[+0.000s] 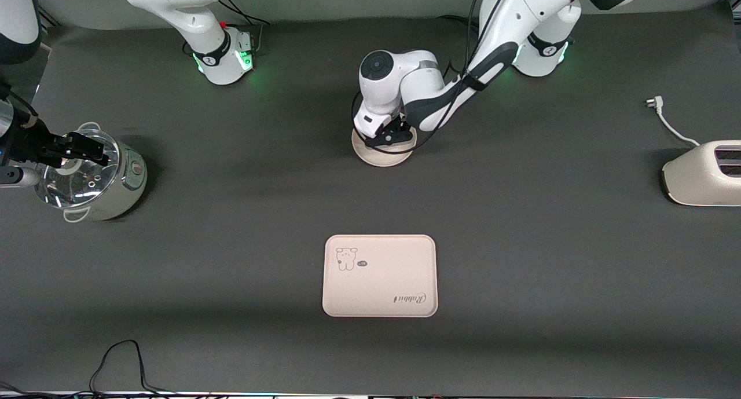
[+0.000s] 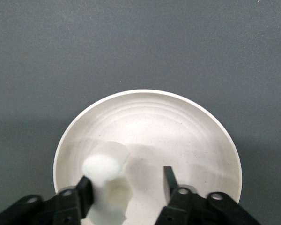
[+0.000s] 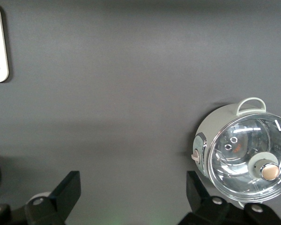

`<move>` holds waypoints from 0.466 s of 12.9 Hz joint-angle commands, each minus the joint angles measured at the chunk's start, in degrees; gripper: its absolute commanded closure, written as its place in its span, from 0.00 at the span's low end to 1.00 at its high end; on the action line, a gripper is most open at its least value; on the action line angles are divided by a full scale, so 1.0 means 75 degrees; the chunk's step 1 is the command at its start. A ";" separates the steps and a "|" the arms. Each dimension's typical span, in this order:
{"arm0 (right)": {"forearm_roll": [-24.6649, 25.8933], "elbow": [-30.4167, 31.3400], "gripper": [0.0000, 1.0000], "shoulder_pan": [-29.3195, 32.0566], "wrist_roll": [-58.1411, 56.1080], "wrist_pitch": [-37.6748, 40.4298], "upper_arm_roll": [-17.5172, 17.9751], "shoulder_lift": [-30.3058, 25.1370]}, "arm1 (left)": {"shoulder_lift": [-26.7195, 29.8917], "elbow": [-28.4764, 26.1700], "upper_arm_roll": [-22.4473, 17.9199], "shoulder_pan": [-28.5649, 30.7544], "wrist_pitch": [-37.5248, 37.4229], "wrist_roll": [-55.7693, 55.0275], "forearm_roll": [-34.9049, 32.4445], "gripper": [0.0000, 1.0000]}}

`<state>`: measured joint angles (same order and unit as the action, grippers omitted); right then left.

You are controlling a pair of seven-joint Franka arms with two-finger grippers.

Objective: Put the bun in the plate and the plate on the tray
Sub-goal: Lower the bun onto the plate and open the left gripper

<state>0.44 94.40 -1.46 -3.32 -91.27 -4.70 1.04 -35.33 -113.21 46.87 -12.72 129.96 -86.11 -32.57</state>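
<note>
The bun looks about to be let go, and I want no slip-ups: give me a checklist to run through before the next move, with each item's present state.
1. Left end effector over the plate: ok.
2. Fingers open, bun touching one finger: ok.
3. Bun resting flat on the plate: cannot tell.
4. Tray bare, nearer the front camera than the plate: ok.
5. Right end effector open, waiting above the pot: ok.

Plain cream plate (image 1: 382, 154), unmarked. Off-white bun (image 2: 105, 165). Cream-pink tray (image 1: 379, 275) printed with a dark-outlined cartoon animal and script "Rabbit". Dark grey table cover (image 1: 521, 225). Pale green pot (image 1: 110, 182) with clear glass lid. Cream-white toaster (image 1: 697, 176).
</note>
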 commanded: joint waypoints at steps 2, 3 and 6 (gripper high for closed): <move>0.0164 0.0058 0.00 0.0031 0.0184 0.0029 0.0075 -0.0104 | 0.0140 0.0083 -0.0133 -0.0214 -0.0171 -0.0238 -0.0134 0.00; 0.0164 0.0058 0.00 0.0031 0.0184 0.0029 0.0075 -0.0104 | 0.0140 0.0107 -0.0133 -0.0214 -0.0160 -0.0238 -0.0134 0.00; 0.0164 0.0058 0.00 0.0031 0.0184 0.0029 0.0075 -0.0104 | 0.0140 0.0118 -0.0133 -0.0214 -0.0148 -0.0238 -0.0134 0.00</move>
<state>0.44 94.40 -1.46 -3.31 -91.28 -4.70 1.04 -35.33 -112.96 46.74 -12.90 129.92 -86.33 -32.66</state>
